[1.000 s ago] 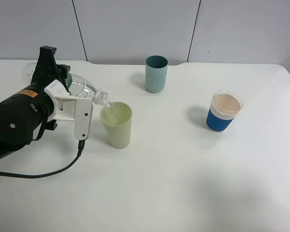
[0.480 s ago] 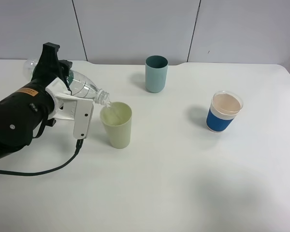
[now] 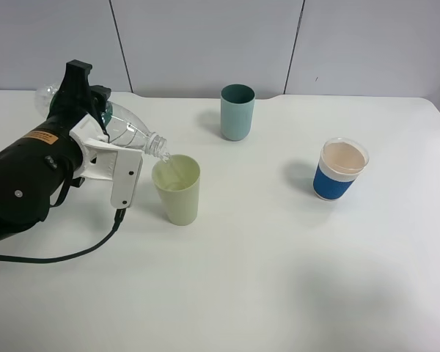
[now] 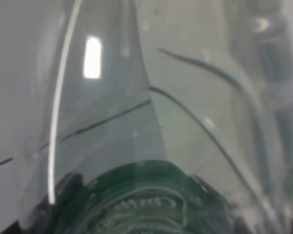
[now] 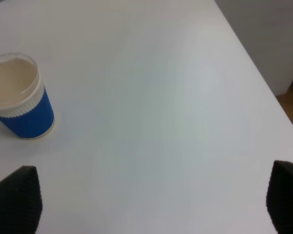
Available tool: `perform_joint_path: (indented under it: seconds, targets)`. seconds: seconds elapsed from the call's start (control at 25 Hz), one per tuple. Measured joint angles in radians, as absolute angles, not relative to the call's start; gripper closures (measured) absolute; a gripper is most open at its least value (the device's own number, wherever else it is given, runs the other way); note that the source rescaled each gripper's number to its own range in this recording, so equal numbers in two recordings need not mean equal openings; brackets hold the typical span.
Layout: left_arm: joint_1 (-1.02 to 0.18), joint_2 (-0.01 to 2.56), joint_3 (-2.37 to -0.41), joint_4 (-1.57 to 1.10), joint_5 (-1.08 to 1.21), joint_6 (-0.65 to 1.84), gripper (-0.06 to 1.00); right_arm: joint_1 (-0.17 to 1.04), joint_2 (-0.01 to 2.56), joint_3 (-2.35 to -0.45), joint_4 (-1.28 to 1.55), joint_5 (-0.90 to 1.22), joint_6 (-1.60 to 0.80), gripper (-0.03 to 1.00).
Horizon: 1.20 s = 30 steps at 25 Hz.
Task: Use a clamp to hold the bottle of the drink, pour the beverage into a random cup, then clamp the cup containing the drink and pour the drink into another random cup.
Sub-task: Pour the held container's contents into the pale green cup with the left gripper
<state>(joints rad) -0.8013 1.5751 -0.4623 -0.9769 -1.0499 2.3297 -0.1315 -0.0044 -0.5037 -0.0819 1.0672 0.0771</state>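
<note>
We log L gripper (image 3: 95,125) clamped on clear bottle (image 3: 128,133), tilted, mouth just over pale-green cup (image 3: 177,192) rim; R gripper (image 5: 149,202) wide open, holding nothing, near blue cup (image 5: 22,100); teal cup (image 3: 237,111) upright, well apart from both.

The bottle (image 3: 128,133) is clear, glossy plastic. The pale green cup (image 3: 177,196) and the teal cup (image 3: 237,117) at 12 o'clock look like smooth, matt plastic. The blue cup (image 3: 334,182) at 3 o'clock looks like ribbed paper. The table (image 3: 279,286) is smooth and matt.

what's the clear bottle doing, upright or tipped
Tipped: the clear plastic bottle lies nearly sideways, mouth over the pale green cup rim.
</note>
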Motion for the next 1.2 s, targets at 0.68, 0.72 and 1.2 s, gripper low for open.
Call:
perform_joint_path:
  seconds: [0.68,0.72,1.2]
  targets:
    - [-0.801,1.574,-0.462,-0.926,-1.081,2.412,0.86,-0.132,-0.004,-0.504,-0.082,1.067,0.077,-0.03]
    - [-0.801,1.574,-0.462,-0.925,-1.081,2.416,0.86,-0.132,-0.004,-0.504,-0.082,1.067,0.077,-0.03]
    - [-0.801,1.573,-0.462,-0.875,-1.119,2.453,0.86,-0.132,-0.004,-0.504,-0.082,1.067,0.077,-0.03]
